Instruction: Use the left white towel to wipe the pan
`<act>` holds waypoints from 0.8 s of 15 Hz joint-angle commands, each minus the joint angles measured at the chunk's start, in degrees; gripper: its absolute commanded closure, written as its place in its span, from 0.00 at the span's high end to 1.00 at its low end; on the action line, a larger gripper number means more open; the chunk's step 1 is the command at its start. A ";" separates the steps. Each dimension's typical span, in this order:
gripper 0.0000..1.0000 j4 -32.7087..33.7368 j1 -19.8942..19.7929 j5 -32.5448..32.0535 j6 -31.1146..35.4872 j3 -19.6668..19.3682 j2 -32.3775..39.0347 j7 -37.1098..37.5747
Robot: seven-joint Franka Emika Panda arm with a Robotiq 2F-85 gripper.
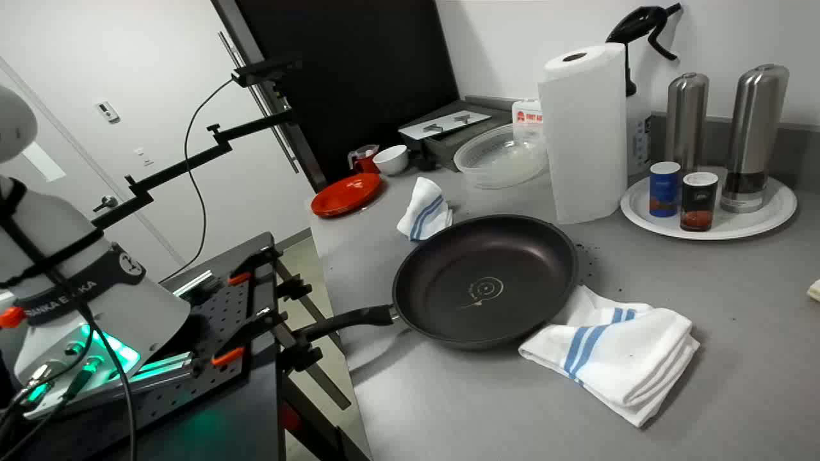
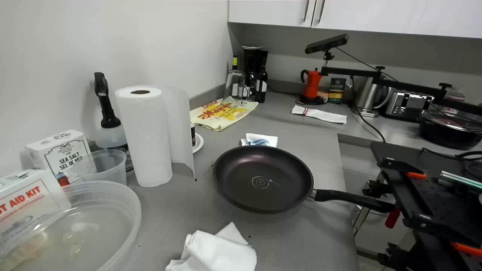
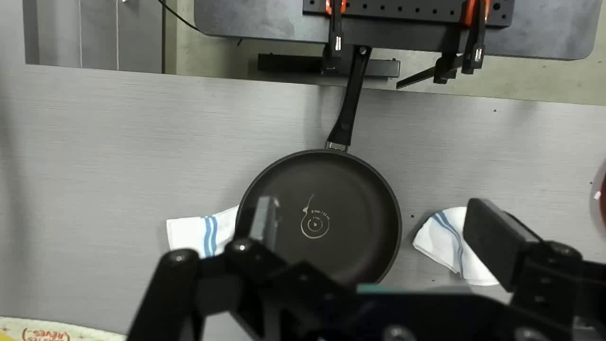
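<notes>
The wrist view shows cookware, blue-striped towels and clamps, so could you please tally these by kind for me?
Dark pan: 1
Striped towel at picture left, striped towel at picture right: 2
Black clamp at picture left, black clamp at picture right: 2
Total: 5

A black pan (image 3: 336, 215) sits on the grey counter (image 3: 118, 151), its handle (image 3: 348, 106) pointing just past twelve o'clock and out over the counter's edge. At nine a blue-striped towel (image 3: 187, 232) meets the pan's rim; towards four a second towel (image 3: 445, 244) lies apart from the pan. The gripper (image 3: 376, 215) reaches in from six, its fingers (image 3: 490, 234) wide apart, hiding part of both towels. A dark table (image 3: 260, 23) stands at twelve, beyond a strip of floor (image 3: 549, 78)
</notes>
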 commanded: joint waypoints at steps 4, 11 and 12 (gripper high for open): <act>1.00 0.10 -0.12 0.06 -0.09 0.12 0.04 -0.05; 1.00 0.31 -0.19 -0.01 -0.37 0.13 0.56 0.14; 1.00 0.39 -0.21 -0.01 -0.51 0.13 1.00 0.25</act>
